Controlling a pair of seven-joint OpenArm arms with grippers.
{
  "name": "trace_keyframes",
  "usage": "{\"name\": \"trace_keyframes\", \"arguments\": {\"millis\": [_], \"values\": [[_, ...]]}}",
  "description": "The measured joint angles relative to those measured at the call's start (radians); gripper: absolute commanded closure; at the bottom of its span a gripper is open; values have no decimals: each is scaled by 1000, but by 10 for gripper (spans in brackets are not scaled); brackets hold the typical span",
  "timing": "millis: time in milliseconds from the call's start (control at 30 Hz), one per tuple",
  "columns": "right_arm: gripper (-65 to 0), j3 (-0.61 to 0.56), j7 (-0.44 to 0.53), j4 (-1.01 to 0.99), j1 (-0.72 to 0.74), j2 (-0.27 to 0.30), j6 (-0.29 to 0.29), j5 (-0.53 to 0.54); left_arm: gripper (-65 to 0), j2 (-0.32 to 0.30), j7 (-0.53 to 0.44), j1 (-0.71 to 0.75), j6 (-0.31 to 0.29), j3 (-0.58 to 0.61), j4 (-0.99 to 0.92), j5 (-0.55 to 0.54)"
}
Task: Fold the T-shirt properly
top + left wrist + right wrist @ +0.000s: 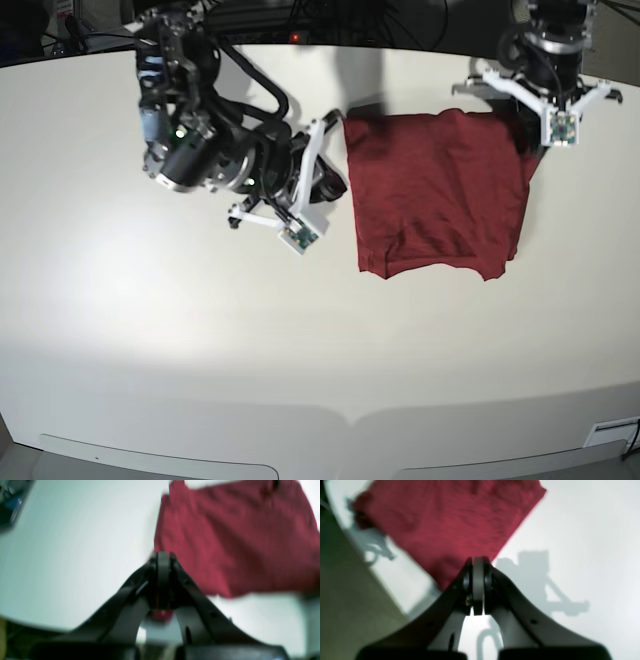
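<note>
Both my wrist views are blurred; in the left one the T-shirt [235, 542] shows no weave or seam, and its top and right side run off the picture; a small red patch sits under my left gripper [162, 555], hidden behind the fingers, and I cannot tell whether it is cloth pinched there. In the right wrist view my right gripper [478, 560] covers the shirt's near corner, so contact cannot be judged. From the base view the left gripper's tips [528, 125] are hidden below the wrist at the shirt's far edge; the sleeves cannot be made out; the table [200, 350] is cut off at the left and right.
</note>
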Motion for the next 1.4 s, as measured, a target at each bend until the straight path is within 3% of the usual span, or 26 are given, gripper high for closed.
{"name": "trace_keyframes", "arguments": {"millis": [233,400,700,833,933,1133,1300,1400], "values": [[0,223,-24,144,-173,11,1,95,0,1,-13,148,23,2,51,14],[0,365,-40,210,-320,8,23,97,0,-1,-10,240,25,1,51,15],[0,535,-81,274,-563,6,25,142,0,-2,-3,411,26,-4,49,27],[0,553,-54,275,-719,1,24,195,0,-1,7,430,25,-4,-24,27],[0,550,53,266,-843,1,24,187,0,-2,-11,427,15,-4,-135,-3],[0,551,150,138,-980,-5,24,130,0,2,-119,378,-151,-3,-393,-96],[0,551,231,-115,-920,-19,24,37,0,6,-140,233,-422,-3,-661,-175],[0,551,251,-320,-834,-19,24,-27,0,13,-175,131,-545,-2,-863,-220]]}}
